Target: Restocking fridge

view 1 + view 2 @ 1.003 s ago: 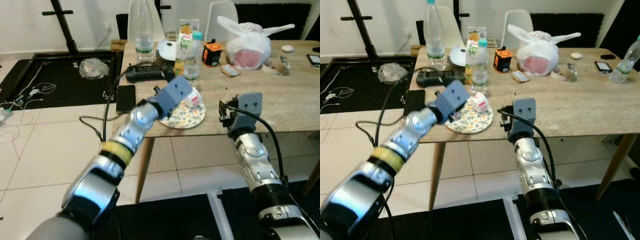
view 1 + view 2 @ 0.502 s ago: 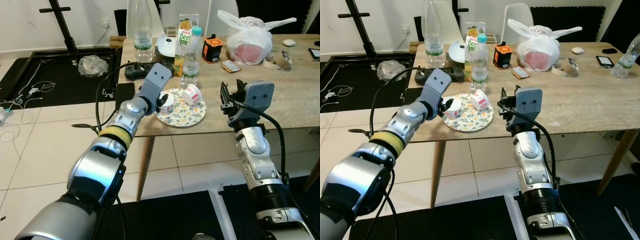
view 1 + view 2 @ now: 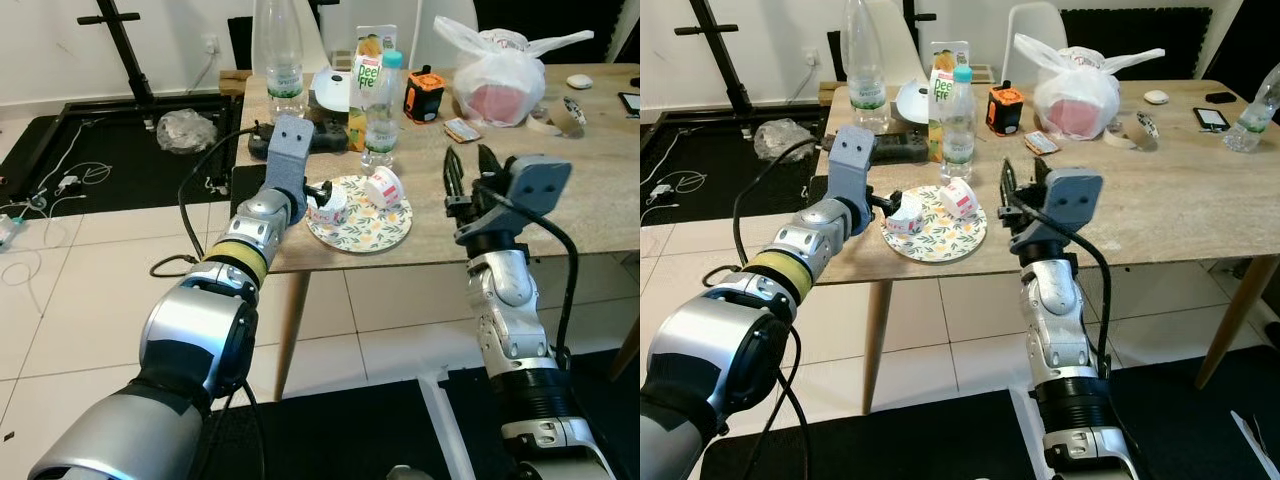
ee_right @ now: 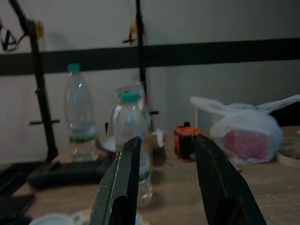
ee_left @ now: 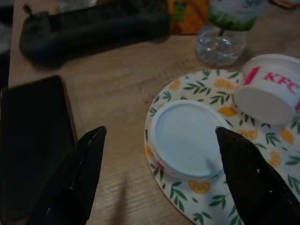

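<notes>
left pincer point(image 5: 154, 173) spread wide over tub point(image 5: 185, 138), holding nothing | wooden table point(image 3: 600, 190) | white tiled floor point(image 3: 90, 290)

Looked down and forward from head height, both eye views, over the near edge of the wooden table point(image 3: 600, 190), arms reaching in from below. Shared nearly all of it: patterned plate point(image 3: 372, 228) at the near edge, plastic bag point(image 3: 1077, 95) toward the far edge. Right eye set a little farther right, taking in more of the table's right end. Left wrist view hung close above the plate point(image 5: 220, 197), facing down between its own two black fingers point(image 5: 79, 164) at the lidded tub point(image 5: 185, 138). Right wrist view sat low near the tabletop, aimed level across it toward the far edge and wall, bottle point(image 4: 132, 140) and bag point(image 4: 248, 136) in line.
</notes>
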Controlling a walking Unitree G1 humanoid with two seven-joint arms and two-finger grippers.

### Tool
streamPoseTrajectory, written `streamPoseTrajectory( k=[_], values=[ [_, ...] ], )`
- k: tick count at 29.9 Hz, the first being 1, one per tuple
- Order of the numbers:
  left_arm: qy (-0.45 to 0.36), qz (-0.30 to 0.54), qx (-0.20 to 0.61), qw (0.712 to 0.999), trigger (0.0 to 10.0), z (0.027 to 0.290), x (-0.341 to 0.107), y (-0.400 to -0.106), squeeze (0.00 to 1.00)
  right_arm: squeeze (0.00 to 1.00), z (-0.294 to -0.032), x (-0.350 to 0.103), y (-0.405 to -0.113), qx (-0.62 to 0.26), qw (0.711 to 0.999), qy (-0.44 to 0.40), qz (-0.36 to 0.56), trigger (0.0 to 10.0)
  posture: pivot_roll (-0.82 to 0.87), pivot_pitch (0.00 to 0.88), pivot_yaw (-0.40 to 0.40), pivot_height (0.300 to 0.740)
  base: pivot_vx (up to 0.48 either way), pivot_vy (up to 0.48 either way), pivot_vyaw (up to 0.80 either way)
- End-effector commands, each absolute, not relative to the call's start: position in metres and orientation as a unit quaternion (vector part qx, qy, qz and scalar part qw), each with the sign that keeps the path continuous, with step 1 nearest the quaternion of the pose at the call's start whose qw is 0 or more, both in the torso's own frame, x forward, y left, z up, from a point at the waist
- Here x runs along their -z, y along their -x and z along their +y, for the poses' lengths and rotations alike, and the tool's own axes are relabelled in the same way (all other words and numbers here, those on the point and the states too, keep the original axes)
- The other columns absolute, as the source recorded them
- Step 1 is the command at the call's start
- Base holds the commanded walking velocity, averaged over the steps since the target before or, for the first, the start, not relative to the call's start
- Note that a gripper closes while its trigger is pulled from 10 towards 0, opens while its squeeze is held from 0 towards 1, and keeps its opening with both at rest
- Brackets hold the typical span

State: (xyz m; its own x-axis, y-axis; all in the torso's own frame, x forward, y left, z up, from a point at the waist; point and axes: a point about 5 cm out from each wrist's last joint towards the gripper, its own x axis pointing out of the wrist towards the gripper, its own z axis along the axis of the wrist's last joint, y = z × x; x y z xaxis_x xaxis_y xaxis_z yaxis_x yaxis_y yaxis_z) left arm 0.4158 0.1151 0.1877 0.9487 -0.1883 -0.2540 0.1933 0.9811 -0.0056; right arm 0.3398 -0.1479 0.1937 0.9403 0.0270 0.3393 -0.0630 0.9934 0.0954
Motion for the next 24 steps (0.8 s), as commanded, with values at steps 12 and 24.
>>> streamPoseTrajectory(
  k=[12,24],
  values=[
    [0.044,0.167,0.091,0.981,10.0,0.105,-0.181,-0.413,0.0,0.0,-0.158,-0.201,-0.327,0.003,0.981,-0.066,-0.182,10.0,-0.1,0.102,0.056,0.74,0.0,0.0,0.0],
    [0.083,0.171,0.083,0.978,9.7,0.109,-0.18,-0.413,0.0,0.0,-0.166,-0.194,-0.318,0.016,0.985,-0.062,-0.162,10.0,-0.11,0.162,0.042,0.74,0.0,0.0,0.0]
  ],
)
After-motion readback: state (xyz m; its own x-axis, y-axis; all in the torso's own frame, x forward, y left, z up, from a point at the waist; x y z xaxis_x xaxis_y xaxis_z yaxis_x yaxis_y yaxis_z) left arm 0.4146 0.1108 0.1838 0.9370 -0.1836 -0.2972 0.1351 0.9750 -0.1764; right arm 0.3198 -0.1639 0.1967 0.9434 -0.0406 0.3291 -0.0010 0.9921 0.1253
